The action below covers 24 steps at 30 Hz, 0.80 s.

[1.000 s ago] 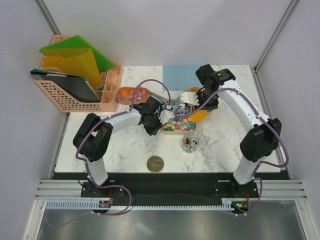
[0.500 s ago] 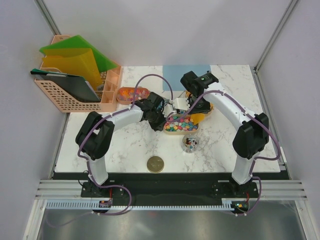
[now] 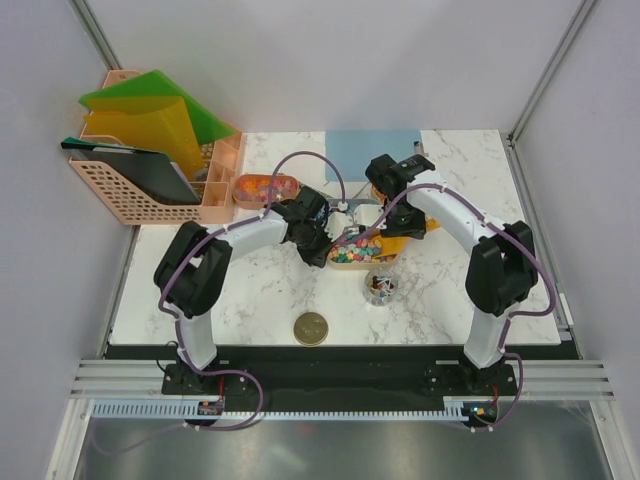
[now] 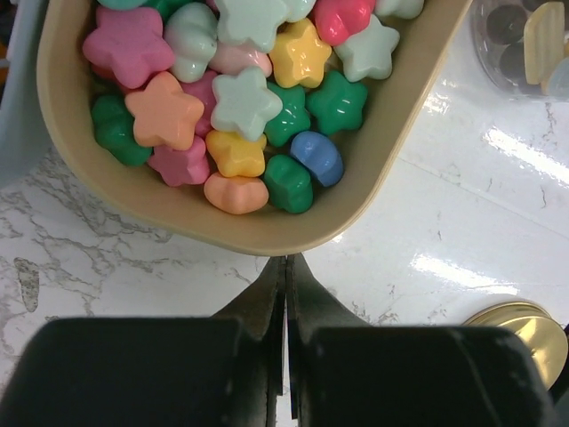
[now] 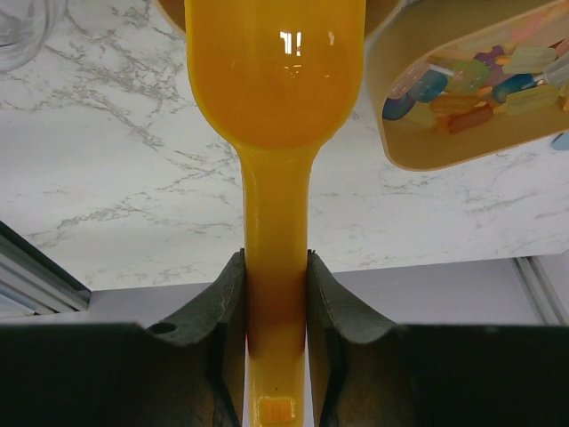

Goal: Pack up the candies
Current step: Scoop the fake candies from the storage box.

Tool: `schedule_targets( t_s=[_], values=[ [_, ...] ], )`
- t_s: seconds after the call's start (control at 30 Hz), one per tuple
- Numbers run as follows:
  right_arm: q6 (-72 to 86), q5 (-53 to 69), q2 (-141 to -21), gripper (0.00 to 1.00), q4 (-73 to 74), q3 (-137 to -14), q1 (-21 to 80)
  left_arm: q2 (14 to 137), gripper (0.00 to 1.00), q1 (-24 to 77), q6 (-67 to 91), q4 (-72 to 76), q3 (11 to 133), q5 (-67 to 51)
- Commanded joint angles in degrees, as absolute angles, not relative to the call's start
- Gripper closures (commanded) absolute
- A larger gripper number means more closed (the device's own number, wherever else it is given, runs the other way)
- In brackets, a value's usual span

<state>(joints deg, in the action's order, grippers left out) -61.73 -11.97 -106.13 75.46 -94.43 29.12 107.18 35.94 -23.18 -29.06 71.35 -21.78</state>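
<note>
Pastel star-shaped candies (image 4: 240, 98) (pink, green, yellow, blue) fill a tan tray (image 4: 267, 238) near the middle of the marble tabletop (image 3: 250, 290). The left end effector (image 4: 286, 267) is fully closed on nothing, its tips meeting right at the tray's rim. The right end effector (image 5: 274, 267) is clamped on the handle of an orange scoop (image 5: 276, 80), whose bowl lies at about the tray's 3 o'clock. A clear jar (image 3: 381, 285) stands at the tray's 5 o'clock; a gold lid (image 3: 311, 327) lies at 7 o'clock, well apart. A second tray (image 3: 263, 186) sits at 10 o'clock.
</note>
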Motion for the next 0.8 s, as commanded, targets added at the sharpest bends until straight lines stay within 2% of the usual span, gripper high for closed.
schedule_targets(
  t_s=[0.0, 0.4, 0.77],
  values=[
    [-61.7, -9.8, -108.1, 1.0, 76.6, -93.4, 30.1, 106.5, 0.98, 36.2, -21.4, -25.2, 73.5, -25.8],
    [-60.3, -8.1, -115.0, 1.0, 75.0, -100.5, 30.6, 107.1, 0.98, 36.2, -20.3, -25.3, 74.5, -26.5],
    [-59.1, -4.0, -114.9, 1.0, 69.3, -97.0, 30.8, 107.3, 0.98, 32.4, -14.9, -25.3, 73.5, -30.6]
  ],
)
